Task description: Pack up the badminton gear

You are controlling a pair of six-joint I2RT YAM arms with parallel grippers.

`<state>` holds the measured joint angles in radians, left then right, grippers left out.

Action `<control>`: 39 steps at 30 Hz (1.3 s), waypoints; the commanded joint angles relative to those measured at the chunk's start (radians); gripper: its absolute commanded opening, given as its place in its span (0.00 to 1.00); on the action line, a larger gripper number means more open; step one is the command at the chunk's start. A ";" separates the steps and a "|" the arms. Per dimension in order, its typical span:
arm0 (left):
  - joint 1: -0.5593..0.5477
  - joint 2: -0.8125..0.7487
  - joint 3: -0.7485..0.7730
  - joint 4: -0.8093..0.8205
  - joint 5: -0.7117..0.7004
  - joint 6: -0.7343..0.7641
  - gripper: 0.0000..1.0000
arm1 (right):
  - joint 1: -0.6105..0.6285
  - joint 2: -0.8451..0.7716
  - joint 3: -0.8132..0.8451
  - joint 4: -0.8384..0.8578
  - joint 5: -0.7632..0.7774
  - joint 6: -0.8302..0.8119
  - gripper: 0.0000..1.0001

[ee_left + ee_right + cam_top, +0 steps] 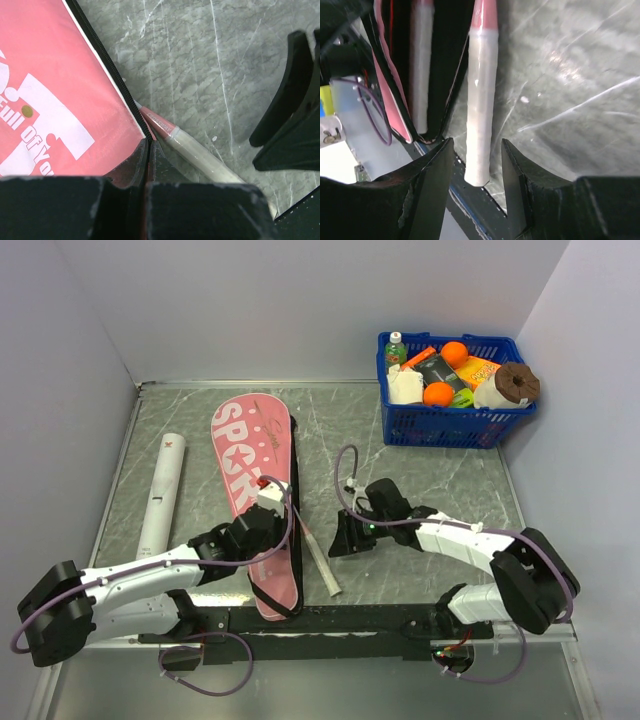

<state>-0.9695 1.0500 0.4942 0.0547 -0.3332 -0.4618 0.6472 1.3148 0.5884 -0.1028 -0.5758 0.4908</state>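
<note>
The pink bag point(250, 455) lettered in white lies lengthwise in the middle of the table, its black zip edge open on the right. My left gripper point(280, 515) is shut on that edge point(131, 112), pink cloth pinched between the jaws. One racket's pale handle point(320, 558) sticks out of the bag onto the table. My right gripper point(477, 150) is open, above the table just to the right of that handle, not yet around it. A second pale handle point(421, 65) lies inside the bag. The white tube point(163, 495) rests left of the bag.
A blue plastic basket point(455, 425) of groceries stands at the back right by the wall. The black mounting rail point(330, 618) runs along the near edge just below the handle's end. Grey walls close in the table on three sides.
</note>
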 commanded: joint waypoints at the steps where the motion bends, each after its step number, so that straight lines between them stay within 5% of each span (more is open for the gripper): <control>1: -0.008 -0.027 0.001 0.089 0.036 0.014 0.01 | 0.042 0.012 -0.024 0.089 -0.033 0.032 0.50; 21: -0.008 -0.064 -0.022 0.079 0.033 0.012 0.01 | 0.201 0.187 -0.015 0.187 0.065 0.089 0.48; 29: -0.008 -0.064 -0.029 0.088 0.040 0.011 0.01 | 0.227 0.222 -0.001 0.262 0.042 0.143 0.14; 39: -0.009 -0.067 -0.042 0.105 0.048 0.005 0.01 | 0.324 0.219 0.137 0.259 0.070 0.209 0.11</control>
<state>-0.9703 1.0103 0.4515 0.0772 -0.3157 -0.4568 0.9272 1.5284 0.6403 0.0727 -0.5037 0.6880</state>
